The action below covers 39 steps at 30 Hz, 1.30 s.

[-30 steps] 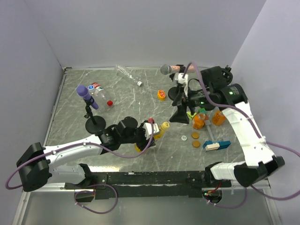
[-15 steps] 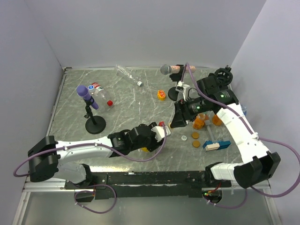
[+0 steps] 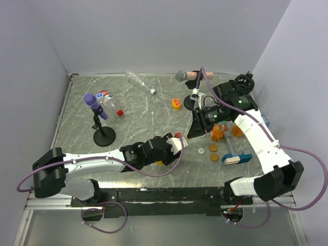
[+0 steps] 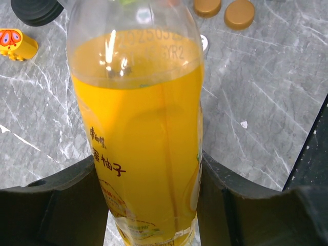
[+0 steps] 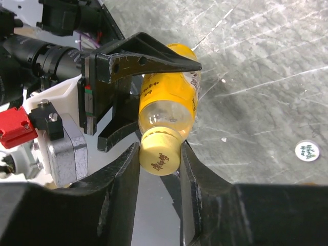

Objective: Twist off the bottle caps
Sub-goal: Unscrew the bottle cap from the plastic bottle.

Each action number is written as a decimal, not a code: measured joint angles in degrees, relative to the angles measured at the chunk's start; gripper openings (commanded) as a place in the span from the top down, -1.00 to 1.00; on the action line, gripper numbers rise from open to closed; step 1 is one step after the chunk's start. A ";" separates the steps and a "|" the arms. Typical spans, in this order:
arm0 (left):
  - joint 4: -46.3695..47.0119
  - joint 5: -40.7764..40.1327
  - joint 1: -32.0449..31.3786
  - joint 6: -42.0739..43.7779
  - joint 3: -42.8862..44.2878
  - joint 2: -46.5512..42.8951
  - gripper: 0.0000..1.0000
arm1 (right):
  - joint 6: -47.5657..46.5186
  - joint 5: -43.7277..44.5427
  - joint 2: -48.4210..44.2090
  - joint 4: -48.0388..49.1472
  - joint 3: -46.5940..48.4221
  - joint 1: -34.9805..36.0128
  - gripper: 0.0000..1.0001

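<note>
My left gripper (image 4: 148, 205) is shut on the lower body of the yellow-orange juice bottle (image 4: 138, 128), one finger pressed on each side. In the right wrist view the bottle (image 5: 169, 97) points its pale yellow cap (image 5: 160, 152) at the camera. My right gripper (image 5: 160, 160) is shut on that cap, both jaws touching its sides. From above, the two grippers meet at centre table: left gripper (image 3: 171, 147), right gripper (image 3: 190, 134). The bottle is almost hidden under them there. More bottles lie far left, one with a red cap (image 3: 120, 112), and a clear one (image 3: 139, 81) at the back.
A purple microphone (image 3: 95, 106) on a black stand (image 3: 104, 137) rises at the left, a grey microphone (image 3: 182, 76) at the back. Two brown discs (image 3: 213, 152), a white ring (image 3: 201, 151), a blue-white block (image 3: 237, 159) and orange items (image 3: 219, 133) lie right of the grippers. A yellow toy (image 3: 176, 104) sits behind.
My right gripper came down to the bottle's top and closed on the cap. The left arm carried the bottle right and now holds it still.
</note>
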 measured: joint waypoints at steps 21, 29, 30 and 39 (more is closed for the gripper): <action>-2.56 33.44 11.06 4.50 -8.68 -13.31 0.90 | -43.80 -3.52 -2.25 -1.77 2.80 15.39 0.59; -3.02 32.54 12.26 5.09 -9.29 -14.43 0.90 | -37.55 -1.90 2.58 -2.58 7.74 15.45 -0.55; -3.02 32.63 12.11 5.11 -9.38 -14.43 0.90 | -36.33 -1.62 2.62 -2.45 8.48 15.34 -0.65; -1.75 30.14 11.69 3.21 -9.77 -14.67 0.90 | -23.39 -2.78 -0.04 -1.36 13.53 7.87 -0.98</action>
